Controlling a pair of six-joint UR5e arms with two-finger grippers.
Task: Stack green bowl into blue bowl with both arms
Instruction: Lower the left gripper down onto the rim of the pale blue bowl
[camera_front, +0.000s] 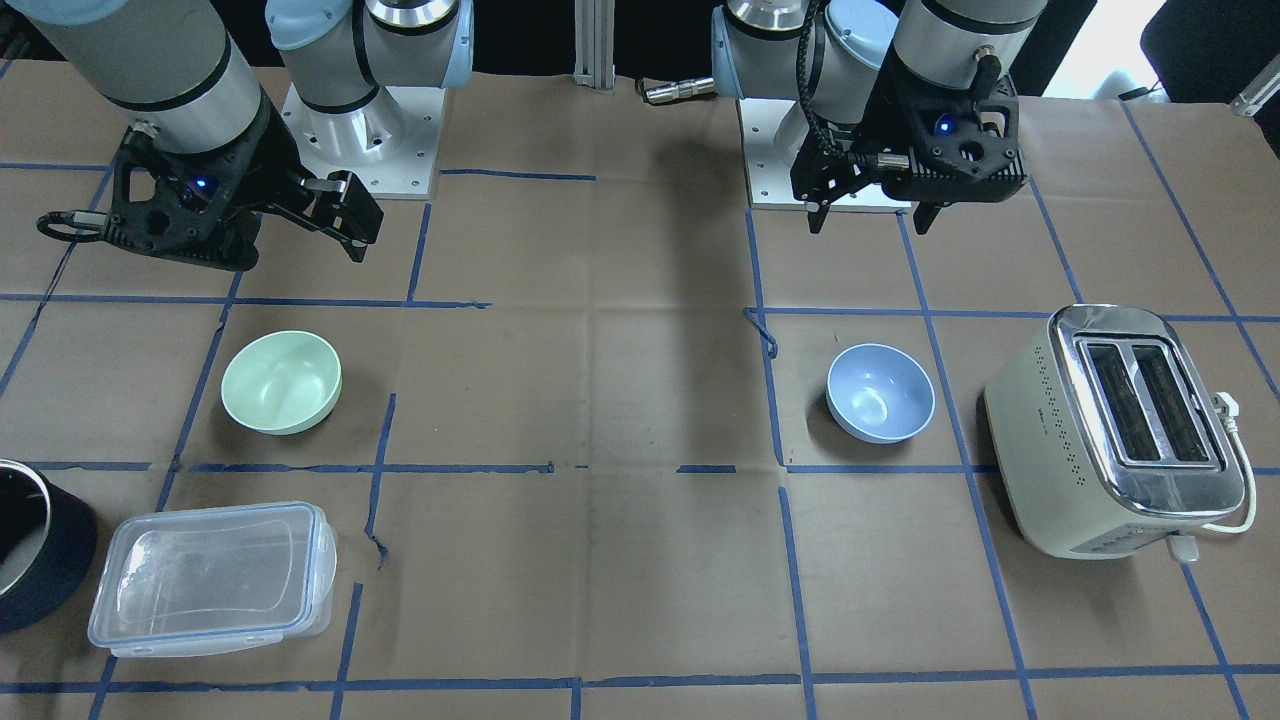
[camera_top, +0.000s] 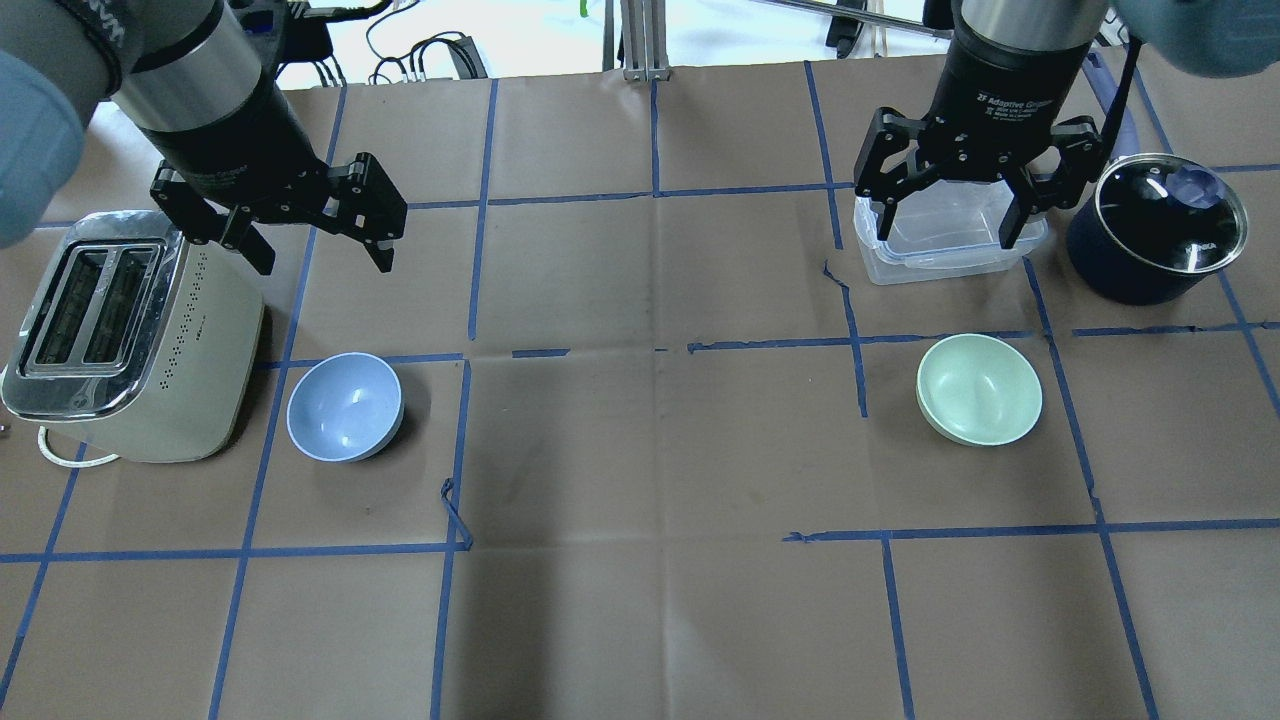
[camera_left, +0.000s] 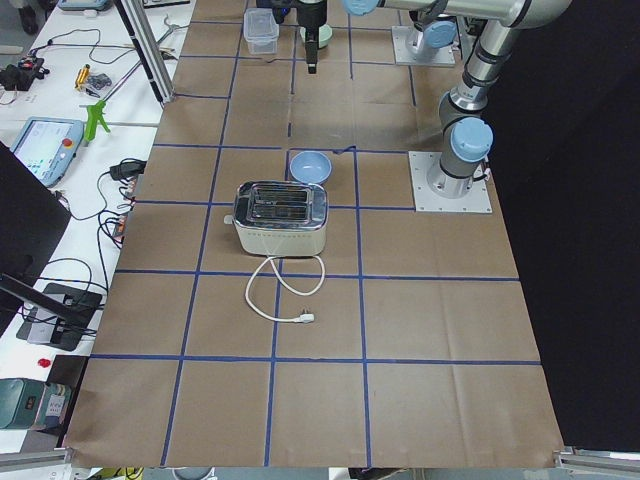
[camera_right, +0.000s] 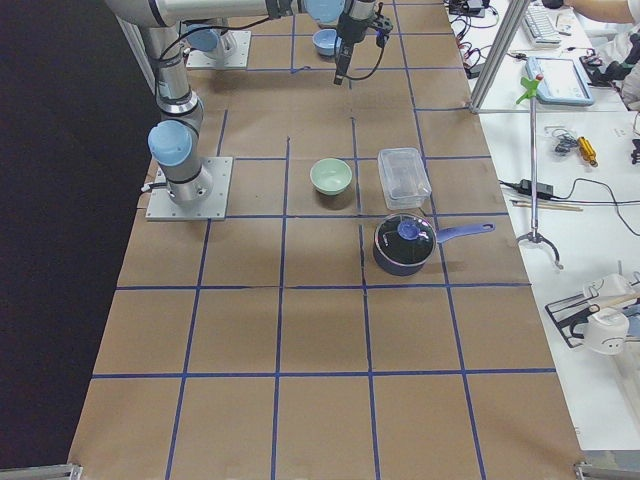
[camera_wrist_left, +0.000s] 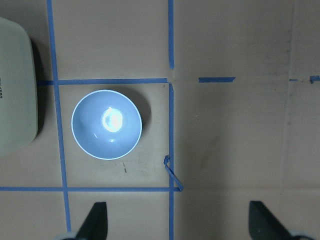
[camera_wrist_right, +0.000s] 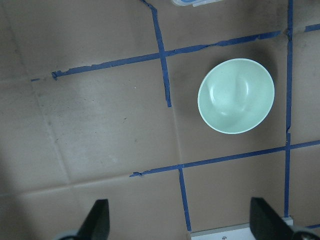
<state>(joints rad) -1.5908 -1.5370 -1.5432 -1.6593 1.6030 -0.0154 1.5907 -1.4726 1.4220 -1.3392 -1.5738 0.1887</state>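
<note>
The green bowl stands upright and empty on the table's right half; it also shows in the overhead view and the right wrist view. The blue bowl stands upright and empty on the left half, and shows in the left wrist view. My right gripper is open and empty. It hangs high above the table, off to one side of the green bowl. My left gripper is open and empty, high above the table near the blue bowl.
A cream toaster stands right beside the blue bowl, its cord trailing off. A clear blue-rimmed container and a dark lidded pot stand beyond the green bowl. A loose curl of blue tape sticks up near the blue bowl.
</note>
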